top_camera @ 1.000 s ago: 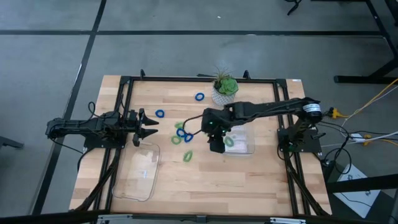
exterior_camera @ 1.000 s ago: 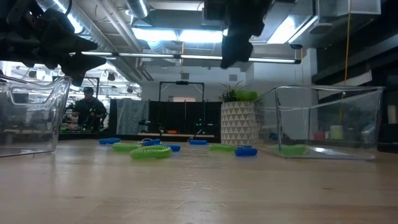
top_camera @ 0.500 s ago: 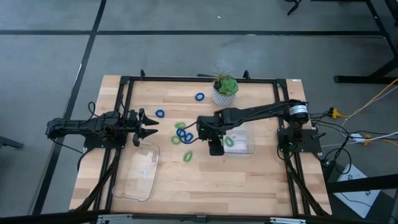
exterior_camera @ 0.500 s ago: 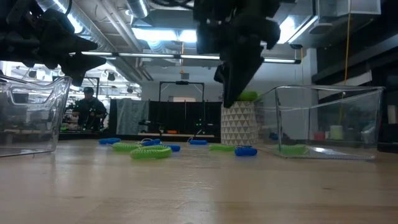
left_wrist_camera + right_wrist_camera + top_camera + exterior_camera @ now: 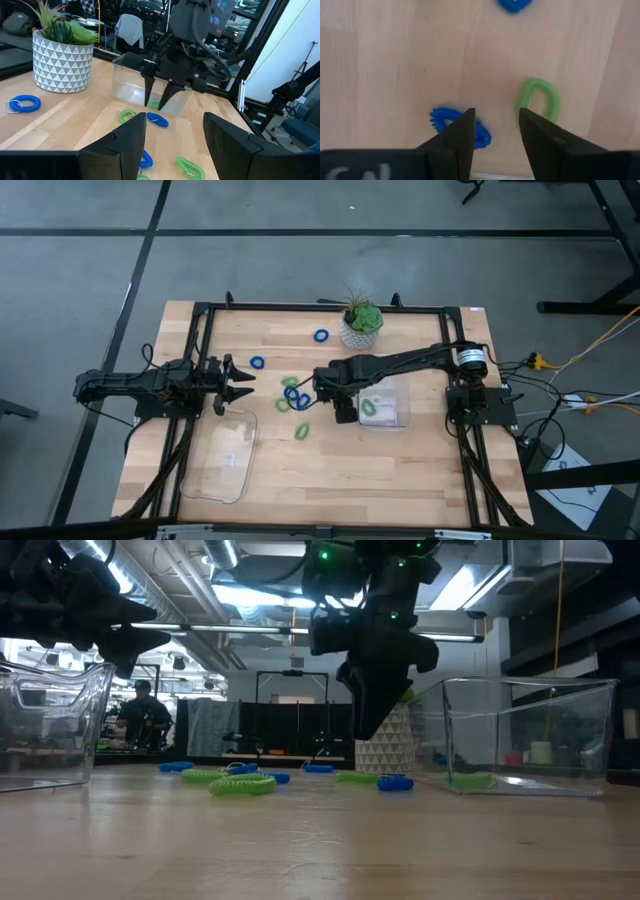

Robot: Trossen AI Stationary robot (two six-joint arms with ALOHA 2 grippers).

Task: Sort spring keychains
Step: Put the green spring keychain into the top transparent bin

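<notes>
1. The surface (image 5: 400, 470) carries two clear trays: the left tray (image 5: 225, 460) looks bare, and the right tray (image 5: 385, 406) holds a green keychain (image 5: 368, 407).
2. The right pincer (image 5: 347, 416) hovers with fingers parted, holding nothing, above loose spring keychains (image 5: 293, 395) clustered mid-surface, just beside the right tray.
3. The left pincer (image 5: 243, 385) waits released near the left tray.
4. Directly under the right pincer lie a blue coil (image 5: 462, 131) and a green coil (image 5: 540, 97), close together.
5. Risk: descending between them could snag both colours or push one aside, spoiling the sort.

plant pot (image 5: 360, 326) | 2 clear trays (image 5: 228, 460) | wooden table (image 5: 330, 480)
</notes>
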